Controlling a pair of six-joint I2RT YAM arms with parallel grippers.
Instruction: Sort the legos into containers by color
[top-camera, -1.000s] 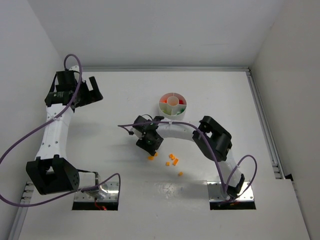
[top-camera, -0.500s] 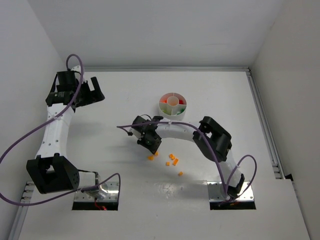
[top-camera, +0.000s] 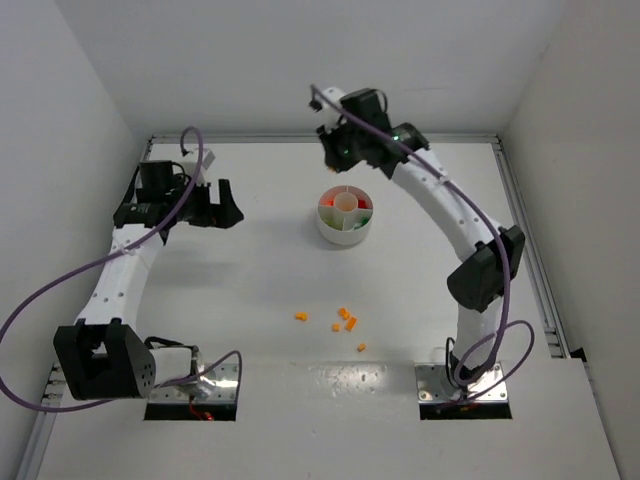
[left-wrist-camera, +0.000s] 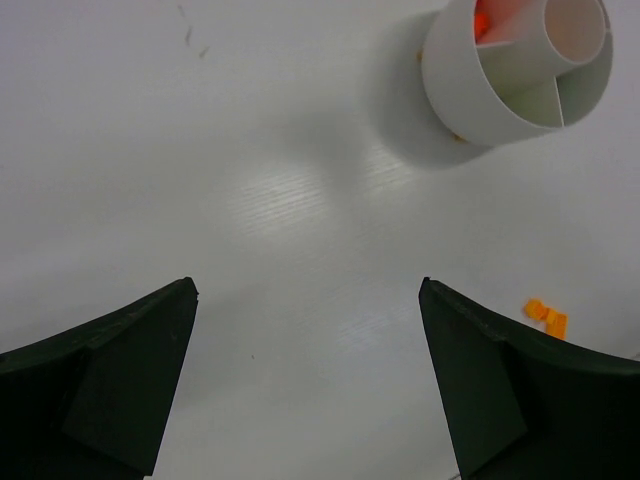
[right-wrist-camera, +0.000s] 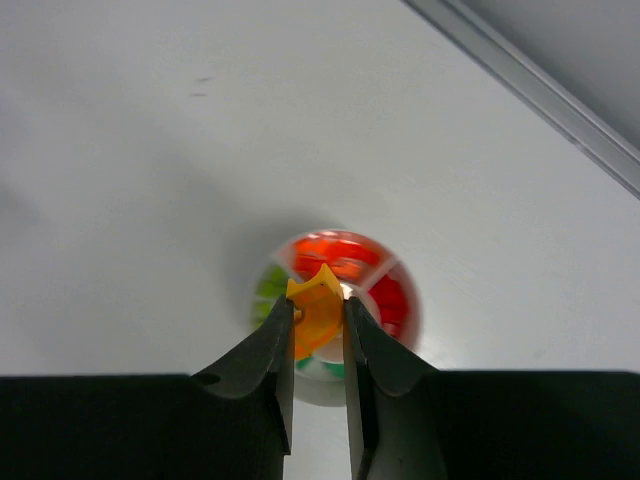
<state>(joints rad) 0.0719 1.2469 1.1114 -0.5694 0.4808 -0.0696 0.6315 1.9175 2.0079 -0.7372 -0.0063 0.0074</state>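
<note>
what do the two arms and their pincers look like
The left arm and right arm are white tubular links with bulky black joint housings. A thin purple cable loops loosely along each. The left pincer and right pincer are black, with two tapering wedge-shaped fingers. Silver plates anchor the bases.

A flat white matte tabletop (top-camera: 250, 300) is spreading across the scene, while a plain white left wall (top-camera: 50, 120), a plain white back wall (top-camera: 300, 60) and a plain white right wall (top-camera: 590, 150) are closing it in. A thin grey metal rail (top-camera: 528, 250) is running along its right edge, and soft overhead light is glinting in a pale sheen (top-camera: 340, 375) near the front edge
</note>
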